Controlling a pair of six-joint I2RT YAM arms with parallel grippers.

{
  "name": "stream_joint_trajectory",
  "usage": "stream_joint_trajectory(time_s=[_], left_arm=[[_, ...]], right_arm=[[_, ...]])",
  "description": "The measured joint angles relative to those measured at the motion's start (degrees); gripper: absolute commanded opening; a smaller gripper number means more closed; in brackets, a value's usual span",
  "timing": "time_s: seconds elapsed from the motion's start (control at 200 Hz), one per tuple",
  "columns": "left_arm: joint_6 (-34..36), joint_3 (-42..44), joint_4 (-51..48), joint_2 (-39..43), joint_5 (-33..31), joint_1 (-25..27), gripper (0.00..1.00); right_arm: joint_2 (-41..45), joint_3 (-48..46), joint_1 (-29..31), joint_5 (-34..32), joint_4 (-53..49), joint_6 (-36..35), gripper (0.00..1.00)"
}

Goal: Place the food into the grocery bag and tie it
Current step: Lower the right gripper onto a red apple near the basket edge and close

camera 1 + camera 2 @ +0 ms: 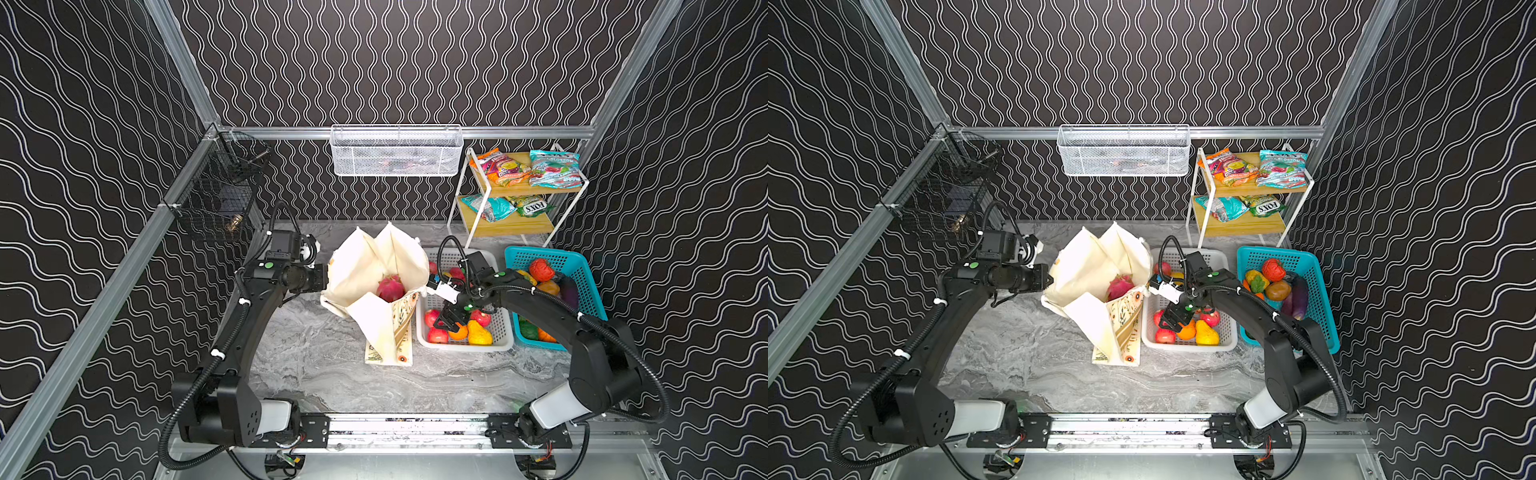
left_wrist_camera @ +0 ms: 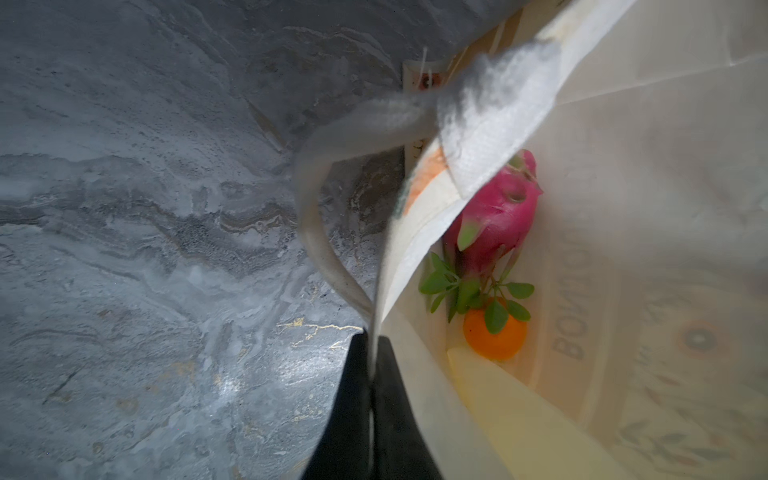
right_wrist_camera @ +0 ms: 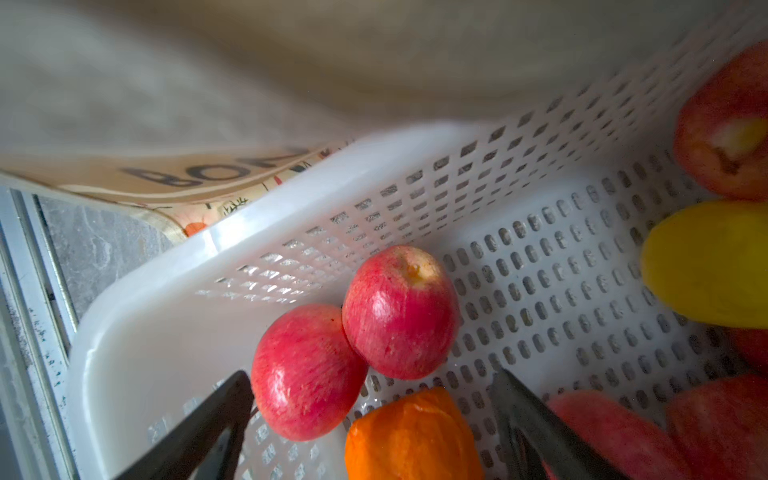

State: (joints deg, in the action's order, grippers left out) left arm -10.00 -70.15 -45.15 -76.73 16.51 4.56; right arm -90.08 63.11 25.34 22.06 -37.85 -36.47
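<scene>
The cream grocery bag [image 1: 374, 282] [image 1: 1096, 282] stands open mid-table. A magenta dragon fruit [image 1: 390, 288] [image 2: 494, 216] and an orange [image 2: 494, 336] lie inside it. My left gripper [image 2: 374, 336] is shut on the bag's left rim, and a white strap handle [image 2: 316, 232] loops beside it. My right gripper [image 1: 446, 322] [image 3: 372, 374] hangs open low in the white basket [image 1: 505, 332]. A red apple [image 3: 305, 374] and an orange fruit [image 3: 411, 436] lie between its fingers, untouched. More food shows as a red ribbed fruit [image 1: 541, 269] and a teal snack packet [image 1: 555, 168].
The teal basket [image 1: 582, 266] with vegetables sits right of the white one. A two-tier shelf [image 1: 511, 226] with snack packets stands at the back right. A white wire basket [image 1: 395, 151] hangs on the back rail and a black wire basket [image 1: 220, 195] on the left rail.
</scene>
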Motion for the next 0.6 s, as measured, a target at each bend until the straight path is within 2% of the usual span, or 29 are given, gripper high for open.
stream_joint_trajectory(time_s=[0.34, 0.601], left_arm=[[0.5, -0.3, -0.6, 0.0, -2.6, -0.9, 0.00], [0.5, -0.3, -0.8, 0.3, -3.2, -1.3, 0.00]], right_arm=[[-2.1, -0.9, 0.0, 0.0, 0.9, 0.0, 0.95], [-4.4, 0.0, 0.0, -0.8, 1.0, 0.8, 0.94]])
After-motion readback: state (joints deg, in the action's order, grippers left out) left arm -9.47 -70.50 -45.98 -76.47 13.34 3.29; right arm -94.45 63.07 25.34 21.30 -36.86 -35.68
